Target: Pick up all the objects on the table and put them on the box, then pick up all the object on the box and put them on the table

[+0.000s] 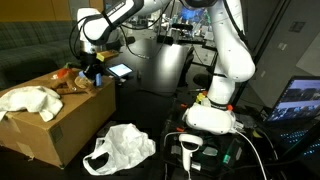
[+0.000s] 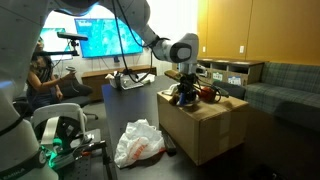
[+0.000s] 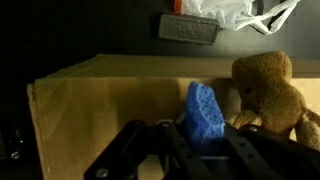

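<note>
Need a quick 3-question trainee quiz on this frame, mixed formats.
1. True or false: the white plastic bag lies on the box.
2. The white cloth is: A) on the box B) on the scanner C) over the laptop.
3. Wrist view: what colour is the item beside the blue piece at the gripper?
Key: 1 false; 2 A; 3 brown.

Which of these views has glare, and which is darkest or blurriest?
In an exterior view the glowing teal screen blows out; in an exterior view the crumpled white plastic bag stands bright against dim surroundings; the wrist view is darkest, with the blue spongy piece soft-edged.
</note>
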{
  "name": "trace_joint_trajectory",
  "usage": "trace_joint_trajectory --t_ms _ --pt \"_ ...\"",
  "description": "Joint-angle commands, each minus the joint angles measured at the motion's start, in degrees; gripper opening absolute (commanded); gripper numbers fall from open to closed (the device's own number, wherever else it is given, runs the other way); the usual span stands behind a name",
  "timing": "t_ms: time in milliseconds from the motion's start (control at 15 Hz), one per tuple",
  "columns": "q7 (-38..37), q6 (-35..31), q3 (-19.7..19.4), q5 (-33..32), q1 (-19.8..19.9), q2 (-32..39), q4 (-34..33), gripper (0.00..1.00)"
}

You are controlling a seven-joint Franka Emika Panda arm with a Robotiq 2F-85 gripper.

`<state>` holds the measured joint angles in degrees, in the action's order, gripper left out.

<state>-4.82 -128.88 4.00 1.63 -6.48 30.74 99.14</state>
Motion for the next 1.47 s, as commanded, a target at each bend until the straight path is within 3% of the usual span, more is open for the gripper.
trace_joint_trajectory --t_ms 0,67,133,267,800,1400 --pt "2.4 3.0 1.2 2.2 1.1 0.6 -2.1 0.03" --pt "2.4 3.3 1.3 2.4 1.1 0.6 -2.1 0.05" --pt "2.4 3.7 1.3 2.5 1.1 0.5 -2.0 0.38" --pt "2.2 4.2 1.1 2.8 1.1 0.4 -2.0 0.41" --pt "0.3 3.5 -0.2 2.6 1.8 -2.0 0.0 1.0" --pt "-2.8 1.4 -1.0 0.8 0.7 -9.3 4.1 1.0"
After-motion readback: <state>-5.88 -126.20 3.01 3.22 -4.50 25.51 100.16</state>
